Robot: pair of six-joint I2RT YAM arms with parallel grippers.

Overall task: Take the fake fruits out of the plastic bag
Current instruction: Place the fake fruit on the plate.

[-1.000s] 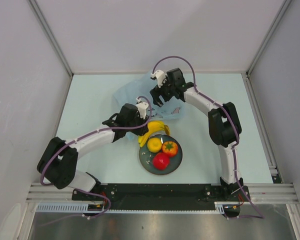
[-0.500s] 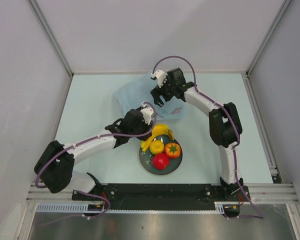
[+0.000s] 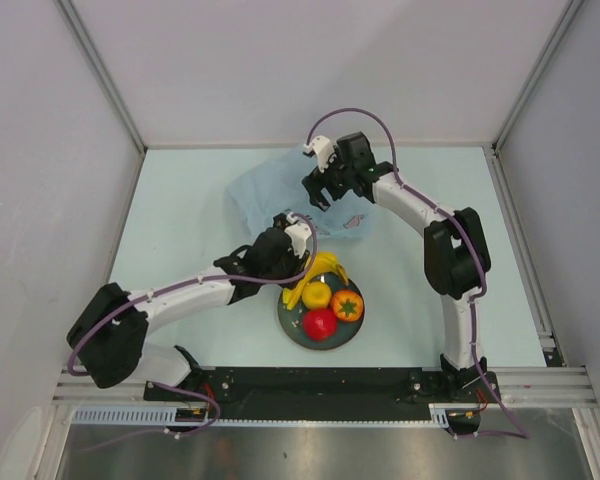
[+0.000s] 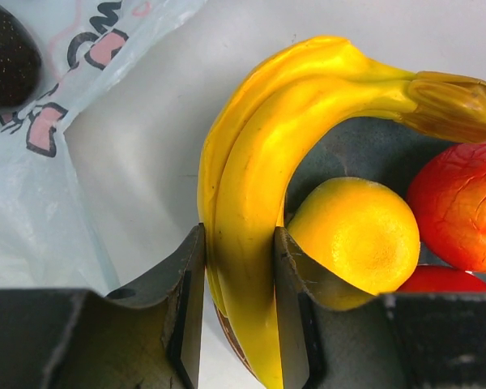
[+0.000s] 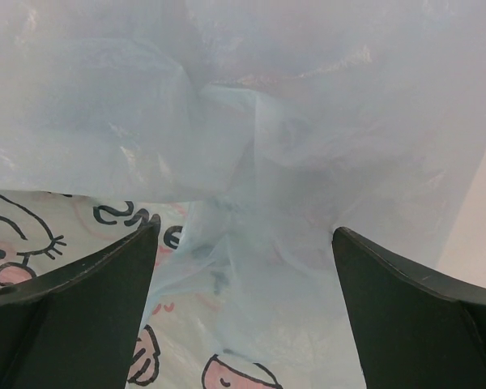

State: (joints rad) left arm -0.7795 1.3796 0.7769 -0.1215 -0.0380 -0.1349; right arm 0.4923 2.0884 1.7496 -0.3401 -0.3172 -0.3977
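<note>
Progress check: three fruits sit on the plate (image 4: 348,150) already, namely the yellow round fruit (image 4: 356,235), the orange fruit (image 4: 458,207) and the red apple (image 4: 437,279). Left pincer (image 4: 237,235) is pinching the banana bunch (image 4: 251,162) low on its curve, both jaws tight against its sides. The bunch arches over the plate's rim, stem end above the plate, touching or just beside the yellow round fruit. Whether it already rests on the plate cannot be told.

The plastic bag (image 3: 265,185) lies rumpled on the desk (image 3: 180,200) behind the plate. Right pincer (image 5: 245,227) hangs over it with jaws spread wide, nothing between them but crinkled plastic below; contact cannot be told.

The dark purple ball (image 4: 6,55) shows at the corner of the left wrist view, up against the bag's printed panel, likely not taken out yet.

Judged: banana drop nearly finished, then one fruit left to fetch.
</note>
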